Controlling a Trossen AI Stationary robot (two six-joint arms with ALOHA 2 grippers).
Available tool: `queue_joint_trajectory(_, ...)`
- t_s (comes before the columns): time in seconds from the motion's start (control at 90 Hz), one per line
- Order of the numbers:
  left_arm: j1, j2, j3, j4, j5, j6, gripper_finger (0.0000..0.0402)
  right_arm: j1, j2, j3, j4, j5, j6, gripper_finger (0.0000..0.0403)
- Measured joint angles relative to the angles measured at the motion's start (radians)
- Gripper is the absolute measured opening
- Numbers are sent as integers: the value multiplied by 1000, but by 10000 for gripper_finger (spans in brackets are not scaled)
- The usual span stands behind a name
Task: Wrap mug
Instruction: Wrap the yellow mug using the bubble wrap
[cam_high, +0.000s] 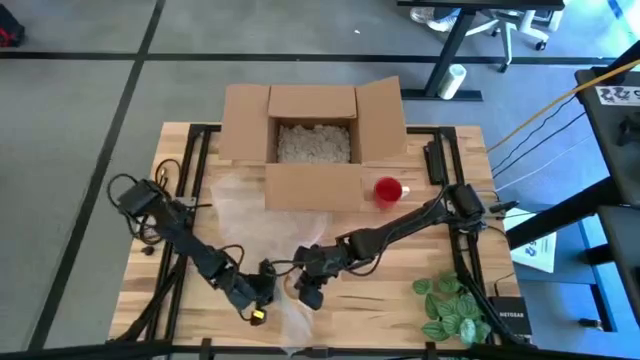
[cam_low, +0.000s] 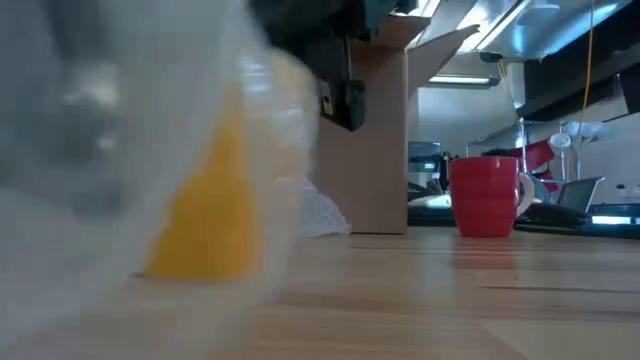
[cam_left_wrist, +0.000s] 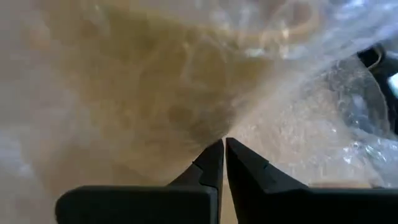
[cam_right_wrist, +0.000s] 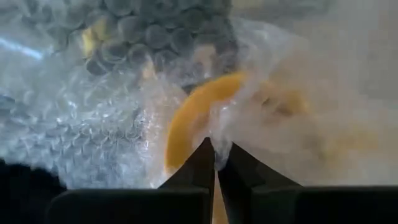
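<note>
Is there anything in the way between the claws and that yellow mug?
Only the bubble wrap itself. Both the left claw and right claw are pinched shut on the sheet, which covers the yellow mug. Nothing else visible intervenes.

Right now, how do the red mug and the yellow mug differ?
The red mug stands bare and upright beside the box; the yellow mug is swathed in bubble wrap near the table's front edge. No gripper touches the red mug; the left gripper and right gripper pinch wrap around the yellow one.
</note>
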Motion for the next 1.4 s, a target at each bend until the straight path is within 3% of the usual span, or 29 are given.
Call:
queue_joint_trajectory(0.233,87,44,0,129,52,65,0,6,-44,0,-255,-24,26,0)
queue_joint_trajectory(0.389,94,30,1,140,65,89,0,18,-115,-1,-268,31,-40,0)
queue_joint_trajectory(0.644,66,-86,2,17,67,135,0,27,-222,1,-362,60,-35,0)
queue_joint_trajectory(0.9,52,-228,2,-146,12,180,0,41,-192,-2,-391,73,-14,0)
queue_joint_trajectory(1.4,110,-247,6,25,-12,337,0,40,-87,-3,-269,52,-43,0)
